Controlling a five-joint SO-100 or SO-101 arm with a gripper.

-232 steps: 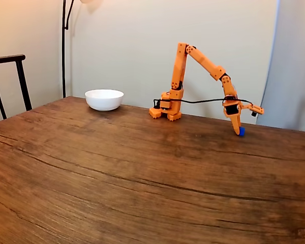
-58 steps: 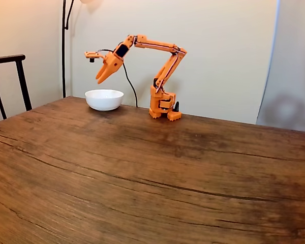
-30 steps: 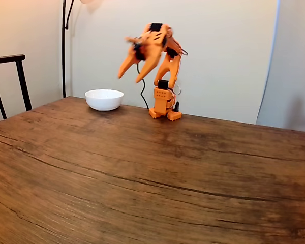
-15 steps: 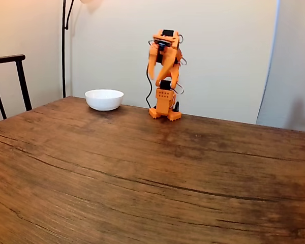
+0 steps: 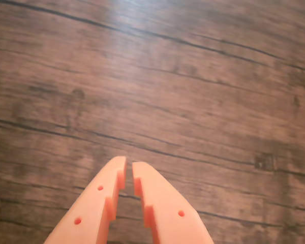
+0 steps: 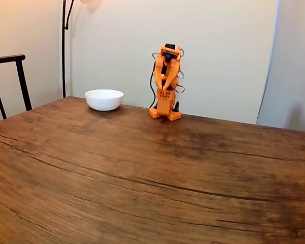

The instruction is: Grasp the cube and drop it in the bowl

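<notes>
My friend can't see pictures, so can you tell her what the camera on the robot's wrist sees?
Two orange jaws poke up from the bottom edge, nearly closed with a thin gap and nothing between them; this is the gripper. Behind it spreads the dark brown wooden table, streaked with long grain lines.

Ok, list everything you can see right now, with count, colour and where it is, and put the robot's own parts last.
Table: one, brown wood, fills the foreground of the fixed view.
Bowl: one, white, far left part of the table.
Chair: one, black, left edge.
Lamp pole: one, black, by the wall behind the bowl.
Arm: one, orange, folded up at the table's far edge.
Pincer: one, orange, tips nearly together above bare wood, nothing between them.
</notes>
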